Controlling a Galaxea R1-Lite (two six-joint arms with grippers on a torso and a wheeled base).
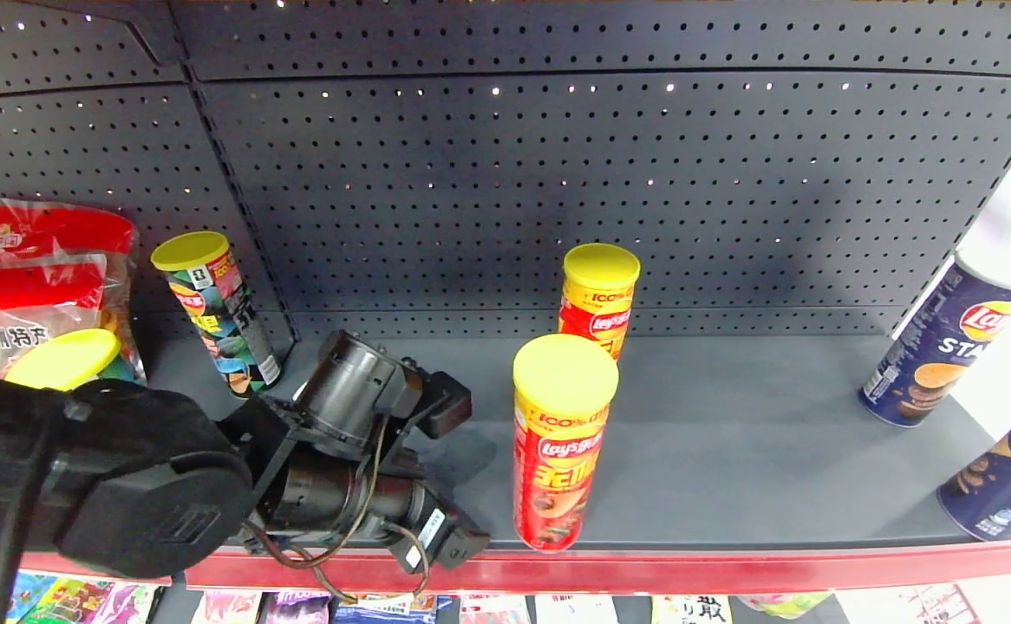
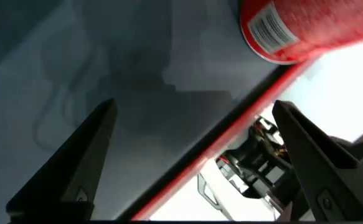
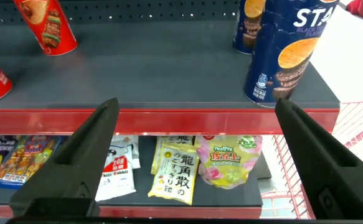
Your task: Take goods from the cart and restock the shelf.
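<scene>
Two cans stand on the shelf [image 1: 731, 451], long axes vertical, lids up: near can [image 1: 562, 442] at the front edge, far can [image 1: 596, 299] behind it. Our left gripper [image 2: 193, 106], jaws wide and empty, sits left of the near can; the right gripper [image 3: 197, 102] gapes too. We judge placing not yet done; next, move the left gripper right, up to the near can.

Two red cans [image 1: 560, 442]; two blue cans [image 1: 939, 347]; two red bags [image 1: 33, 303]

This is a shop. A long grey shelf [image 1: 731, 451] with a red front edge [image 1: 731, 565] and a back wall [image 1: 557, 173] full of little holes holds chip cans [image 1: 564, 442] and snack bags [image 1: 46, 286]. More snack packs [image 3: 175, 171] lie on the lower shelf [image 3: 259, 186].
</scene>
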